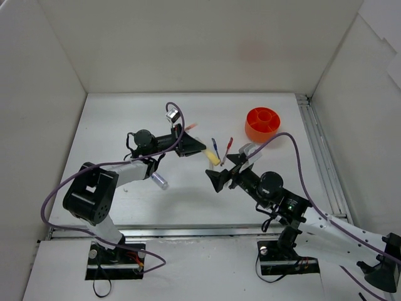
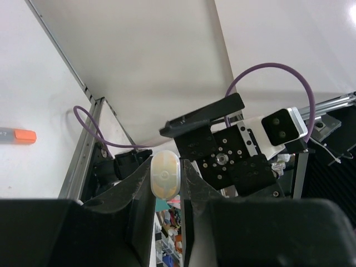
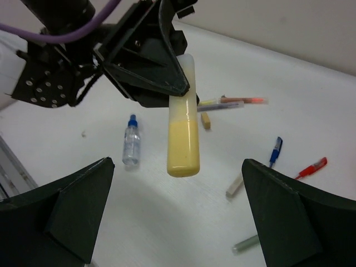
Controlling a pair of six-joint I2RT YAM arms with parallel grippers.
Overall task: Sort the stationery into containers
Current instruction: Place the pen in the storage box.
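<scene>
Nearest the arm bases, the right gripper (image 1: 224, 172) hovers above the table (image 1: 125, 119), its jaws spread wide and holding nothing. Off to its left, a clear tube (image 3: 131, 147) with a blue cap lies flat on the table, beside the left forearm.

Just ahead of the open right fingers (image 3: 72, 206) we see the yellow highlighter (image 3: 183, 133). It is lifted clear of the table, with its free end pointing toward the gap between the fingers, and it touches neither of them. The left gripper (image 1: 198, 147) has its jaws clamped on the highlighter's other end. In the left wrist view we see two black fingers pressed against either side of the rounded butt.

Under and beyond the raised highlighter, more stationery lies scattered on the table. A green marker (image 3: 247, 243) and a beige stub (image 3: 235, 183) lie near the right gripper. Next come a blue pen (image 3: 275, 150) and a red pen (image 3: 311, 167), their lower ends meeting in a V, and then a second, shorter stub (image 3: 206, 120). Farther off, two slim pens (image 3: 233, 102) lie side by side, one tipped orange.

Farthest, toward the right rear of the table, the orange pot (image 1: 252, 132) stands upright with its inner dividers showing. It is well apart from the highlighter and from both grippers.
</scene>
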